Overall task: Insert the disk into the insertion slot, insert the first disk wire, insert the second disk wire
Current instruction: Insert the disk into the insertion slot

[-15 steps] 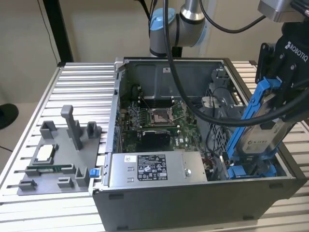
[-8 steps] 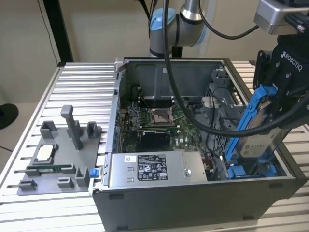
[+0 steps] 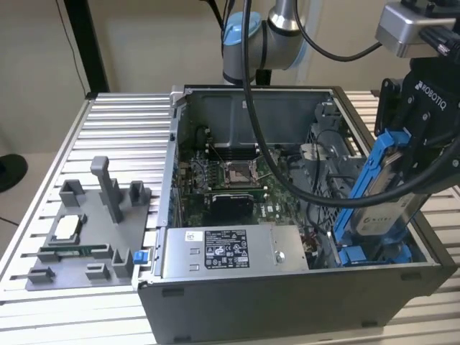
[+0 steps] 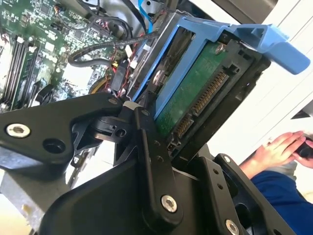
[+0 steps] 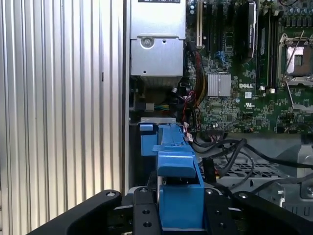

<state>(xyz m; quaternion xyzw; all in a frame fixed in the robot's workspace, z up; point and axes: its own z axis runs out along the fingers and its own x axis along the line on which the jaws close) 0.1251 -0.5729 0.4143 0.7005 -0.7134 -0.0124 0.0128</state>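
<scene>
My gripper (image 3: 420, 169) is shut on the disk (image 3: 386, 210), a silver-grey drive in a bright blue carrier. The disk hangs tilted, its low end over the insertion slot (image 3: 374, 254), whose blue rails sit in the case's front corner on the exterior view's right. In the second wrist view the disk's green board and connector (image 4: 195, 100) face the camera between the black fingers (image 4: 146, 129). In the first wrist view the blue carrier (image 5: 178, 188) stands between the gripper's pads, above the slot's blue tab (image 5: 146, 139).
The open computer case (image 3: 287, 302) holds a motherboard (image 3: 230, 176), a grey power-supply box (image 3: 230, 251) and loose black cables (image 3: 320, 190) beside the bay. A grey fixture (image 3: 86, 237) lies on the ribbed table. A person's hand (image 4: 279, 149) rests outside the case.
</scene>
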